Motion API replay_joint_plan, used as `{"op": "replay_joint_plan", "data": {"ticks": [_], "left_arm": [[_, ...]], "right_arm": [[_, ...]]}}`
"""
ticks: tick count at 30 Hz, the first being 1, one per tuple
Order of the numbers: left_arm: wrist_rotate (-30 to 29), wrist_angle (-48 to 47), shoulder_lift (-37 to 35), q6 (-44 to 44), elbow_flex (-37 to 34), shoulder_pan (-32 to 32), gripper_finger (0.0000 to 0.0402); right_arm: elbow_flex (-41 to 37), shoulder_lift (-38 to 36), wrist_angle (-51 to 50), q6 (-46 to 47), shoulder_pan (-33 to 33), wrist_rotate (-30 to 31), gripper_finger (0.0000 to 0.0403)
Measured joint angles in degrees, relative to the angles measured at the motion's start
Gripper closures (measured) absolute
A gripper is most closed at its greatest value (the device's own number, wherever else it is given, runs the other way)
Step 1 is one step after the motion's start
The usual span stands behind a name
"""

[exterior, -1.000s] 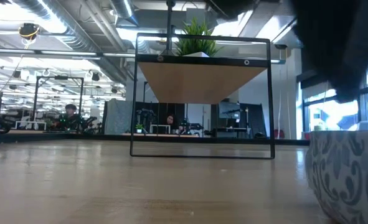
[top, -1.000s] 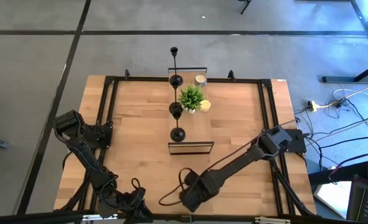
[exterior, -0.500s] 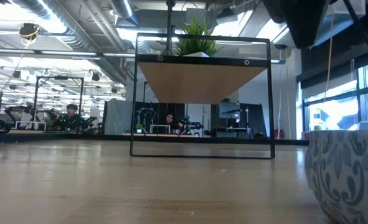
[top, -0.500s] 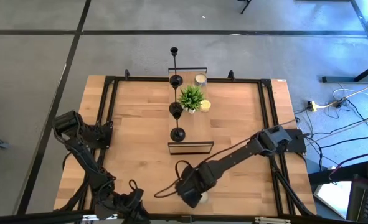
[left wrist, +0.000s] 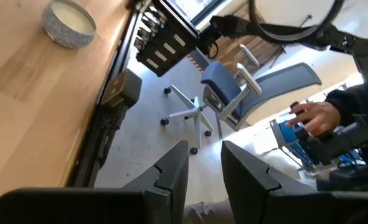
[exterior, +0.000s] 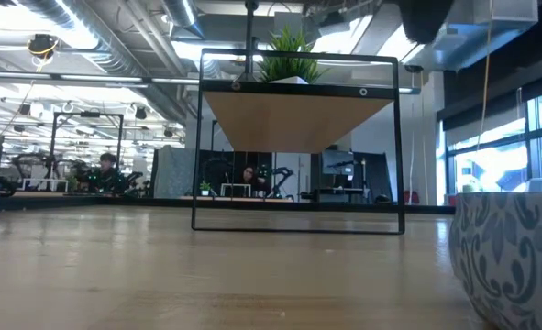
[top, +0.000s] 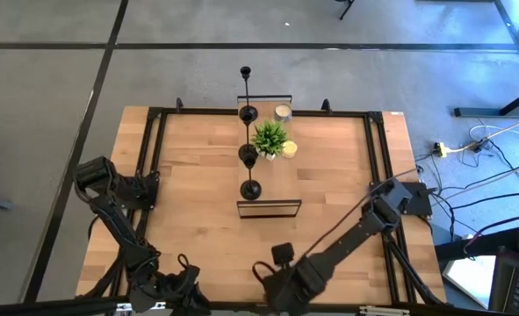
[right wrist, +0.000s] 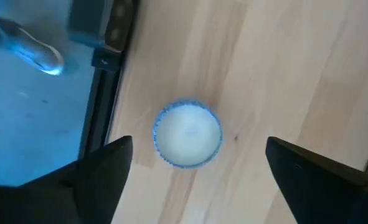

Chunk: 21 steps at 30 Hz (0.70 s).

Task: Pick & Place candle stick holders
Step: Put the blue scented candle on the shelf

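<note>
Near the bottom centre of the high view, the right claw [top: 282,254] hangs over the front edge of the wooden surface [top: 189,184]. Right wrist view shows its two dark fingers [right wrist: 103,165] spread wide with nothing between them; directly below sits a small white candle [right wrist: 187,134] in a patterned cup, untouched. Left claw [left wrist: 203,163] waits at the lower left of the high view, fingers partly apart and empty, aimed off the surface edge.

Candle stick holders [top: 250,189] stand in a row at upper centre of the high view, on the raised shelf [top: 268,208], beside the green plant [top: 270,137]. All three appear already placed.

Judgement: the holder placing looks finished, and the right arm is well apart from them. Any further pick would call for reaching back toward the shelf without knocking the thin rods.
</note>
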Motion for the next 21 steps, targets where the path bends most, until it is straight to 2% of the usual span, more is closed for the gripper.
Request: {"op": "replay_joint_plan", "data": {"ticks": [2,7,15,21], "left_arm": [[-1.4,0.0,0.0,0.0,0.0,-0.4,0.0311],[-4.5,-0.2,0.0,0.5,0.0,-1.3,0.0311],[-6.4,-0.5,0.0,1.2,0.0,-1.5,0.0311],[-6.6,-0.3,0.0,1.2,0.0,-1.7,0.0311]], "right_arm": [[0.0,0.0,0.4,-2.1,1.0,2.4,0.0023],[-0.5,0.0,1.7,0.1,1.4,2.3,0.0005],[-4.5,0.3,7.6,0.3,0.5,1.0,0.0003],[-8.1,0.3,8.3,0.8,0.5,0.5,0.0003]]}}
